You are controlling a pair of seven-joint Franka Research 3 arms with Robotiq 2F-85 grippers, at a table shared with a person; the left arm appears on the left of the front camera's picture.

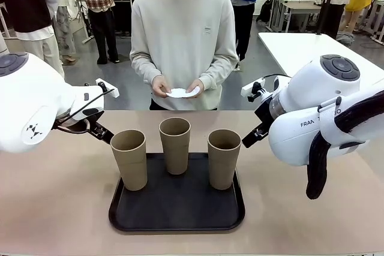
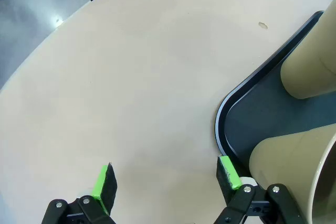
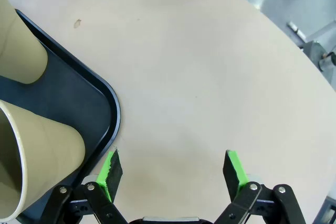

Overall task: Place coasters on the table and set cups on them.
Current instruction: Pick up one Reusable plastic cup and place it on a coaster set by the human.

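Robot arm on the left (image 1: 36, 109), white and bulky, reaches in over a tan table (image 1: 54, 208). Its left gripper (image 2: 165, 178) has its jaws spread wide and is grasping nothing. It hangs above bare tabletop, just beside the left corner of a black tray (image 1: 177, 227), and in the left wrist view one green pad (image 2: 229, 173) sits over the tray's rim.

The tray lies in the middle of the table, near the robot's edge. Three plain tan cups stand upright on it, mouths open to the ceiling. The left cup (image 1: 130, 163) is at the tray's left side, the middle cup (image 1: 175, 147) is set a little farther back, and the right cup (image 1: 223, 161) is at the tray's right side. They stand near one another without touching.

Behind the middle cup, past the table's far edge, a person (image 1: 183, 28) in a pale sweatshirt faces the robot. The person's hands (image 1: 162, 86) are together at waist height, holding the white coasters (image 1: 183, 93) between them. How many coasters there are I cannot tell.

The right arm (image 1: 318, 118) comes in from the right. The right gripper (image 3: 173, 168) is also wide open and holding nothing, above bare table just beside the tray's right corner and near the right cup.
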